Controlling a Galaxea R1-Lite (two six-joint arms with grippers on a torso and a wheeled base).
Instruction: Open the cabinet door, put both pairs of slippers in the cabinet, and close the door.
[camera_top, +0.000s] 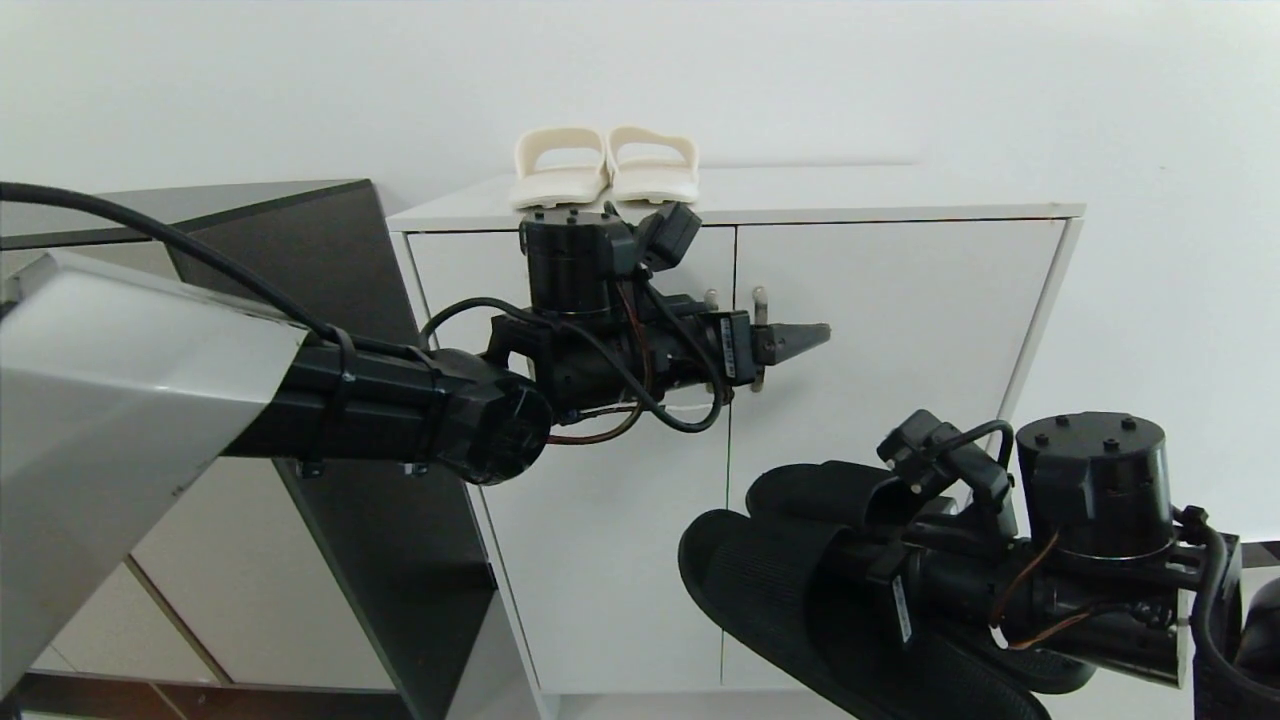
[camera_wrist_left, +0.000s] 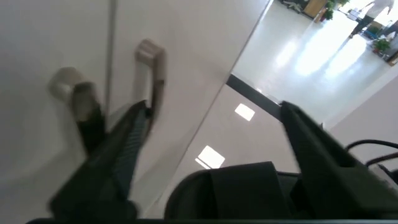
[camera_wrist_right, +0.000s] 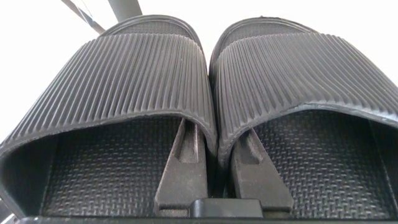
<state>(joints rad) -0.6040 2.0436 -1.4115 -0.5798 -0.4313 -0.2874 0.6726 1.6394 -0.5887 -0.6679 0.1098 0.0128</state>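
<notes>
The white cabinet (camera_top: 900, 330) has both doors shut, with two small metal handles (camera_top: 759, 300) side by side at the middle seam. My left gripper (camera_top: 800, 340) is at handle height and open. In the left wrist view (camera_wrist_left: 214, 112) one finger (camera_wrist_left: 121, 149) lies beside the handle (camera_wrist_left: 151, 65), and the other is far off. A cream pair of slippers (camera_top: 605, 165) rests on the cabinet top. My right gripper (camera_wrist_right: 214, 143) is shut on the black slippers (camera_top: 790, 570), one finger inside each, pinching their inner walls together, low in front of the right door.
A dark glossy unit (camera_top: 300, 250) stands against the cabinet's left side. A plain white wall (camera_top: 900, 90) rises behind. The shiny floor (camera_wrist_left: 292, 81) spreads out to the cabinet's right.
</notes>
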